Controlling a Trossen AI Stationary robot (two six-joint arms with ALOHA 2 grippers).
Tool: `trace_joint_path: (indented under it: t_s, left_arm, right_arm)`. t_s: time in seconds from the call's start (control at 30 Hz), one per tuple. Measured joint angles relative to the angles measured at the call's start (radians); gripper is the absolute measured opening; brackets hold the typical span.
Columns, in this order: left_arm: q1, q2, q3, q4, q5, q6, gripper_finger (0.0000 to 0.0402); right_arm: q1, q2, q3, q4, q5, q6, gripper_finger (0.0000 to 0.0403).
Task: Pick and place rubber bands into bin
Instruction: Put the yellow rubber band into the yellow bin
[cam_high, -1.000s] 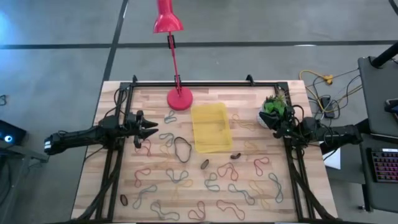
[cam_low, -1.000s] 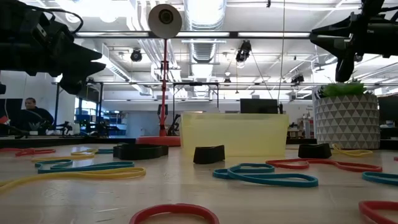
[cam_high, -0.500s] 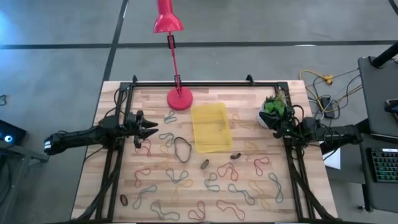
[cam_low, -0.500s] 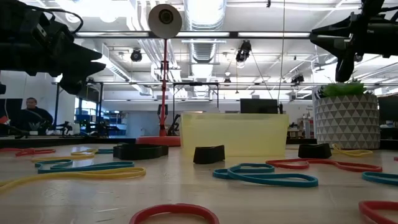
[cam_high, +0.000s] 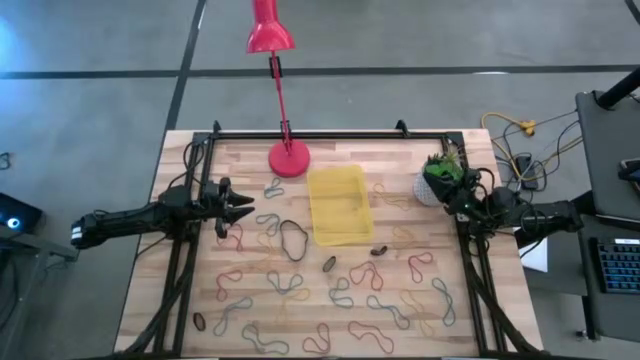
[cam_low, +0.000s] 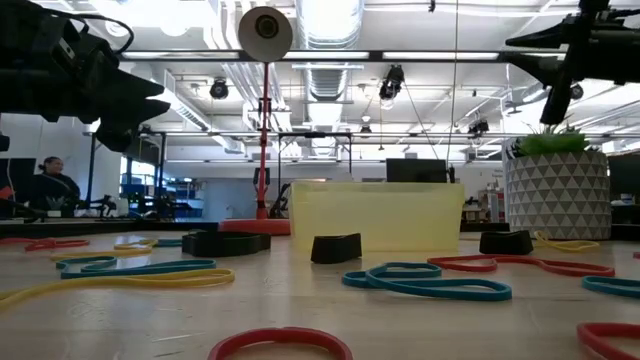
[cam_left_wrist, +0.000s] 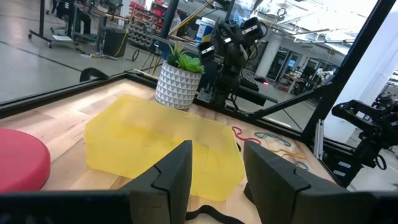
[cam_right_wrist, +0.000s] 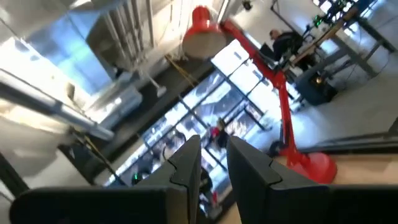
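Yellow translucent bin (cam_high: 338, 204) sits mid-desk beside the red lamp base (cam_high: 288, 159); rubber bands (cam_high: 372, 302) lie scattered over the desk (cam_high: 400, 150), none visibly in the bin. Left gripper (cam_high: 246, 210) hangs near the left rail, fingers parted, empty. Right gripper (cam_high: 447, 192) sits over the plant pot (cam_high: 432, 186), fingers narrowly apart (nothing seen between them). Risks: clipping the pot, snagging overlapping bands, thin loops slipping the pinch.

Translucent yellow plastic rectangular bin (cam_high: 339, 205): upright, shallow, mid-surface, long side running front to back; contents not discernible. Thin floppy rubber bands (cam_high: 352, 300) in red, blue, green, yellow, tan, black: lying flat, scattered loose around the bin, densest toward the front.
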Motion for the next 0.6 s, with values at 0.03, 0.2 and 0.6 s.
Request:
trace_joint_path:
  t_s: [0.03,0.2,0.6]
  left_arm:
    - [0.000,0.000,0.000,0.000,0.000,0.000,0.0129]
    - [0.000,0.000,0.000,0.000,0.000,0.000,0.0129]
    - [0.000,0.000,0.000,0.000,0.000,0.000,0.0129]
  right_arm:
    - [0.000,0.000,0.000,0.017,0.001,0.003,0.0068]
    - [0.001,0.000,0.000,0.087,0.007,0.122,0.0068]
    - [0.003,0.171,0.099,0.194,0.051,0.047,0.0068]
